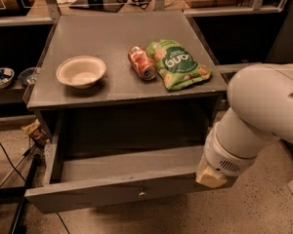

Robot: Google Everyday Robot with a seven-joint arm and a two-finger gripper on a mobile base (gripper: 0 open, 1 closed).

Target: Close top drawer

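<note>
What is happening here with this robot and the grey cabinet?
The robot arm reaches down at the right side of the cabinet. Its gripper is at the right end of the top drawer, by the front panel; whether it touches the panel cannot be told. The drawer is pulled far out, not yet closed. On the cabinet top lie a white bowl, a red can and a green snack bag.

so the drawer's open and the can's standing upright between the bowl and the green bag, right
Not quite: the can lies on its side, as the camera view shows. It is between the bowl and the green bag, and the drawer is open. The gripper is at the drawer's right front corner.
</note>
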